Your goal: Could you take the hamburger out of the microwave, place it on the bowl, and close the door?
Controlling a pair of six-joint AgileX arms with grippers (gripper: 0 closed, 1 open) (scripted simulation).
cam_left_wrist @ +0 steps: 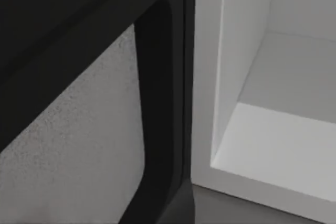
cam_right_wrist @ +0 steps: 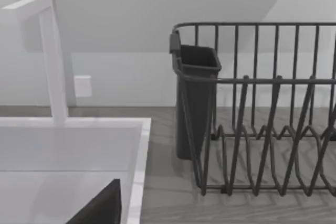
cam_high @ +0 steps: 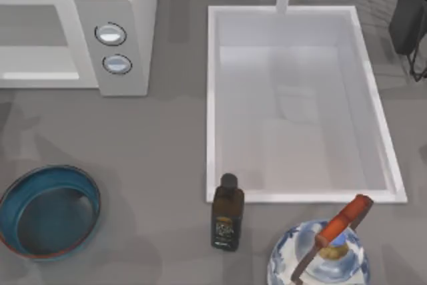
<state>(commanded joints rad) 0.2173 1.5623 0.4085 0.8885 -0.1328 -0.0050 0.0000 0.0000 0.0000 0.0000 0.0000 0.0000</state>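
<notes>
- Microwave is sitting at the worktop's far left, cavity showing bare.
- Bowl is lying near left, holding nothing.
- I cannot tell my pincers' state.

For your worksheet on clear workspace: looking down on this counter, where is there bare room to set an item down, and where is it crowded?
Bare counter lies between the microwave, bowl and sink. It is crowded below the sink, where the dark bottle and patterned vessel stand.
</notes>
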